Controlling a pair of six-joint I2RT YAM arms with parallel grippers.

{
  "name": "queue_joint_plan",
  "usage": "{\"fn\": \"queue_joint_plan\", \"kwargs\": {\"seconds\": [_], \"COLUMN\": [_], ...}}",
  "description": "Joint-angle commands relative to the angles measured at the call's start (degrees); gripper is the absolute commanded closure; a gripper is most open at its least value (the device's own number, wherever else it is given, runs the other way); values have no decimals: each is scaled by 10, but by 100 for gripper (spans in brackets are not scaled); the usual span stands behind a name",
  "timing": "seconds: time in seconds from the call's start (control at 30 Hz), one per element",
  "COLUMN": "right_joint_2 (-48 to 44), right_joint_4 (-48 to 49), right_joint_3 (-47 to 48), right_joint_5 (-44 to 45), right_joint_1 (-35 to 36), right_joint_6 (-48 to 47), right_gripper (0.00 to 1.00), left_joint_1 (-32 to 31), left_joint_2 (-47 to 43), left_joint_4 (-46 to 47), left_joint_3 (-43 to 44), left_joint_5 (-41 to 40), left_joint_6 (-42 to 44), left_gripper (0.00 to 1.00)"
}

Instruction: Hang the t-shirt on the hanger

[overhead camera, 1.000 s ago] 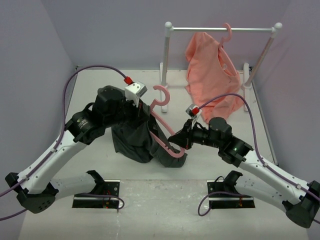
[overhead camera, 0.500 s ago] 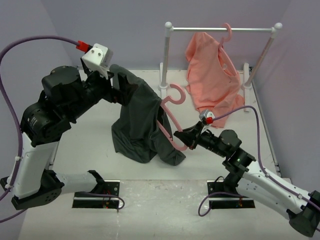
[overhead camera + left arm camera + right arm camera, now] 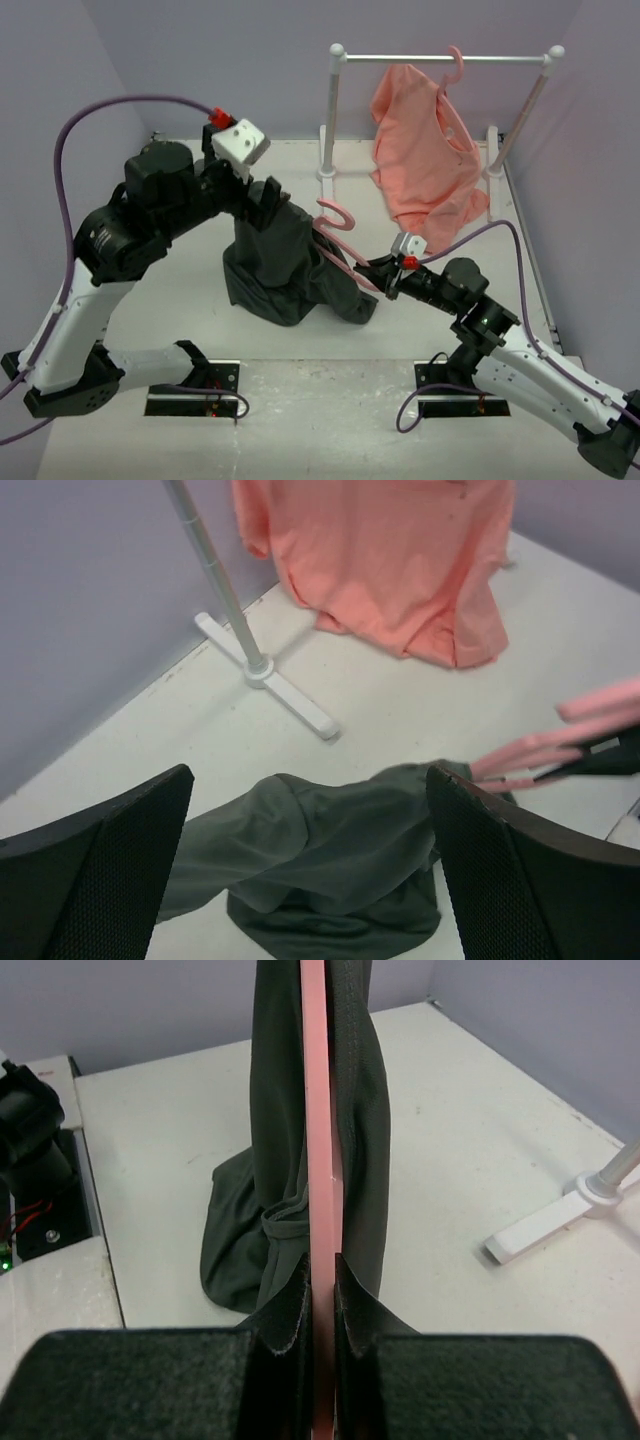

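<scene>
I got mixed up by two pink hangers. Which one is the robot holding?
The thin pink plastic hanger mid-table, pinched in the right gripper; the other hanger hangs on the white rail wearing salmon-pink cloth.

The t-shirt (image 3: 285, 270) sits in the middle of the desk (image 3: 180, 290), its lower end heaped there, the hanger (image 3: 350, 212) poking out on its right. Behind, to the right, stands the rail (image 3: 440, 59) with another garment (image 3: 420, 150) hanging on it.

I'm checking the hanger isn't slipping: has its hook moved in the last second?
Yes. Top view: the hanger has shifted; its hook now sits farther from the left foot of the white rail, nearer the arm bases.
</scene>
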Motion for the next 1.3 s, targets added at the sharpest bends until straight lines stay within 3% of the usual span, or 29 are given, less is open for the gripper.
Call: {"fn": "queue_joint_plan", "kwargs": {"seconds": [0.0,0.2,0.43,0.53,0.73,0.83,0.9,0.97,1.27], "right_joint_2": [39,27,-6,-14,10,21,23,30,60], "right_joint_4": [16,95,23,-4,-83,-125,-144,-164,-252], "right_joint_3": [38,-3,-1,-1,50,77,89,107,162], "right_joint_5": [-108,-226,-261,-289,-362,-372,-387,-390,-446], "right_joint_1": [-30,-115,-123,-130,-178,-187,-192,-192,-192], "right_joint_6": [-25,6,-73,-110,-150,-184,-191,-202,-261], "right_gripper": [100,100,100,100,100,100,100,100,100], "left_joint_1": [-2,-2,-2,-2,-3,-4,-4,-6,-19], "left_joint_2": [-115,-182,-166,-145,-114,-114,-116,-118,-94], "left_joint_4": [88,50,11,-5,-44,-49,-61,-61,-39], "left_joint_3": [-99,-150,-150,-125,-116,-111,-112,-125,-199], "left_joint_5": [153,161,104,187,340,371,391,400,286], "left_joint_6": [176,278,308,303,273,257,259,255,221], "left_gripper": [0,0,0,0,13,13,25,28,26]}}
